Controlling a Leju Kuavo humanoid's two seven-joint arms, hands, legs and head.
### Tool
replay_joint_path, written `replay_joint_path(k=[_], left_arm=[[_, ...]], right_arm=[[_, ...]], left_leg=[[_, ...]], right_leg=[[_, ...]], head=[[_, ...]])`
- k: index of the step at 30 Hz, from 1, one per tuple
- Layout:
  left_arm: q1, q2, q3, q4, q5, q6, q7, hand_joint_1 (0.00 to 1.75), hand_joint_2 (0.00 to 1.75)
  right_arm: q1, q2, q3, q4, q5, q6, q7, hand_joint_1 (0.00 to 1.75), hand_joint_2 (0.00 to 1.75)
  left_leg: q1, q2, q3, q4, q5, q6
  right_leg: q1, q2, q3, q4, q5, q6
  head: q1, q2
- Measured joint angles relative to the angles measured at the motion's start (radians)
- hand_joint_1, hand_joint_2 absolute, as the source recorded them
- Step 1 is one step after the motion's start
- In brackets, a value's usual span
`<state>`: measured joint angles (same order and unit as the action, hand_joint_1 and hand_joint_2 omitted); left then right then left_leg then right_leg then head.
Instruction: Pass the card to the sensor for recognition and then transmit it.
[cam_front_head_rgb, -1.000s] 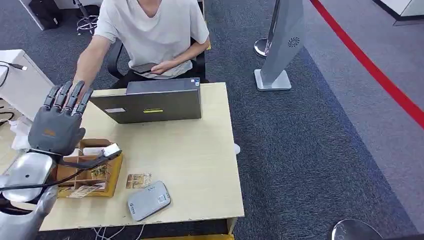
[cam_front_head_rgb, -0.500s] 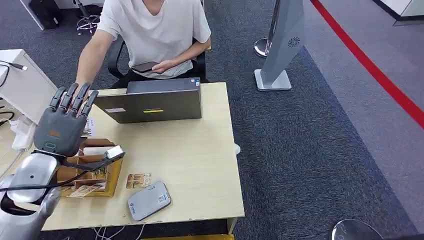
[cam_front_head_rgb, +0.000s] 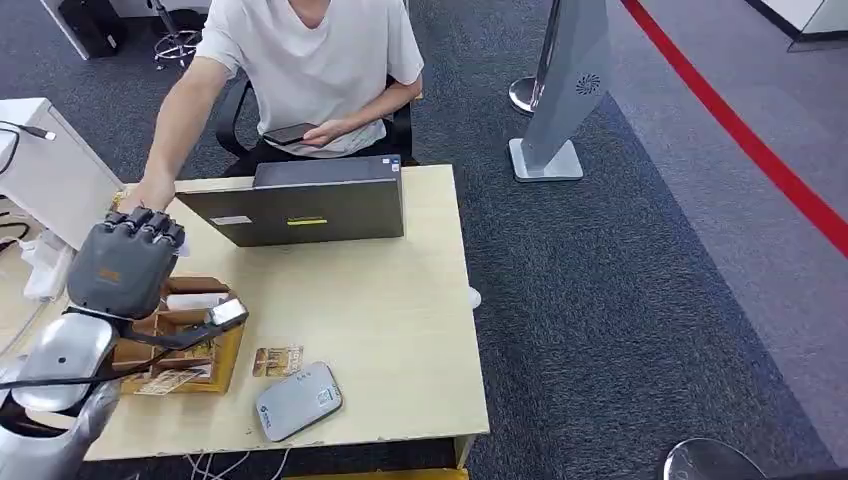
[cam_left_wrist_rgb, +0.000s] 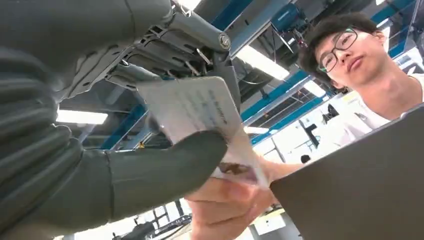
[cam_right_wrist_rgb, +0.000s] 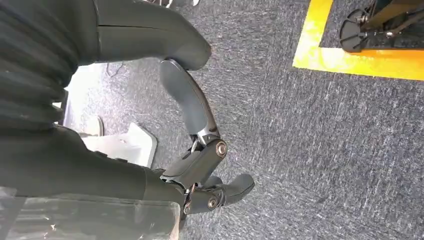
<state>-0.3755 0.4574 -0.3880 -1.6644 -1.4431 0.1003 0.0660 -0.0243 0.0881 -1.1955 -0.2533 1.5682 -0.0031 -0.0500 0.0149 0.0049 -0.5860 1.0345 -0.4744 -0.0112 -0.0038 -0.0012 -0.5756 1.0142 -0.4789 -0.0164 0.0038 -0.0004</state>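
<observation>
Since half a sec ago the left hand (cam_front_head_rgb: 128, 265) has curled its fingers, which were spread upward; now it's raised above the table's (cam_front_head_rgb: 400, 320) left side w/ thumb and fingers pinching the card (cam_left_wrist_rgb: 195, 112). The card's print is too blurred to read. The person's hand (cam_left_wrist_rgb: 227, 197) touches the card's far edge, by the laptop (cam_front_head_rgb: 300, 205). Right hand (cam_right_wrist_rgb: 200, 150) hangs over carpet, fingers loosely apart, holding nothing. Sensor (cam_front_head_rgb: 297, 401) lies near the table's front edge.
</observation>
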Motion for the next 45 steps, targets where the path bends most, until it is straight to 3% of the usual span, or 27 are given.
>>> replay_joint_path(k=[19, 26, 32, 41, 45], left_arm=[[0.017, -0.019, -0.015, -0.029, -0.029, -0.012, -0.002, 1.75, 1.75], [0.115, -0.078, -0.174, -0.132, -0.052, 0.056, -0.032, 1.75, 1.75], [0.172, -0.092, -0.302, -0.191, -0.048, 0.077, -0.042, 1.75, 1.75], [0.199, -0.093, -0.347, -0.209, -0.039, 0.076, -0.042, 1.75, 1.75], [0.216, -0.089, -0.349, -0.208, -0.031, 0.040, -0.020, 1.75, 1.75]], right_arm=[[0.002, 0.005, 0.003, -0.002, 0.000, -0.002, -0.006, 0.00, 1.75], [0.003, 0.023, 0.003, -0.011, 0.000, 0.004, -0.006, 0.00, 1.75], [0.007, 0.035, 0.002, -0.021, 0.000, 0.005, -0.007, 0.00, 1.75], [0.011, 0.040, 0.002, -0.034, 0.000, 0.008, -0.007, 0.00, 1.75], [0.013, 0.043, 0.000, -0.041, 0.000, 0.011, -0.007, 0.00, 1.75]], left_leg=[[0.000, 0.000, 0.000, 0.000, 0.000, 0.000], [-0.003, 0.000, 0.000, 0.000, -0.002, 0.002], [-0.003, 0.000, 0.000, 0.000, -0.002, 0.003], [-0.003, 0.000, 0.000, 0.000, -0.002, 0.003], [-0.003, 0.000, 0.000, 0.000, -0.002, 0.003]], right_leg=[[0.000, 0.000, 0.000, 0.000, 0.000, 0.000], [-0.003, 0.000, 0.000, 0.000, -0.001, 0.001], [-0.003, 0.000, 0.000, 0.000, -0.001, 0.002], [-0.003, 0.000, 0.000, 0.000, -0.001, 0.002], [-0.003, 0.000, 0.000, 0.000, -0.001, 0.002]], head=[[0.000, 0.000], [0.000, 0.000], [0.000, 0.000], [0.000, 0.000], [0.000, 0.000]])
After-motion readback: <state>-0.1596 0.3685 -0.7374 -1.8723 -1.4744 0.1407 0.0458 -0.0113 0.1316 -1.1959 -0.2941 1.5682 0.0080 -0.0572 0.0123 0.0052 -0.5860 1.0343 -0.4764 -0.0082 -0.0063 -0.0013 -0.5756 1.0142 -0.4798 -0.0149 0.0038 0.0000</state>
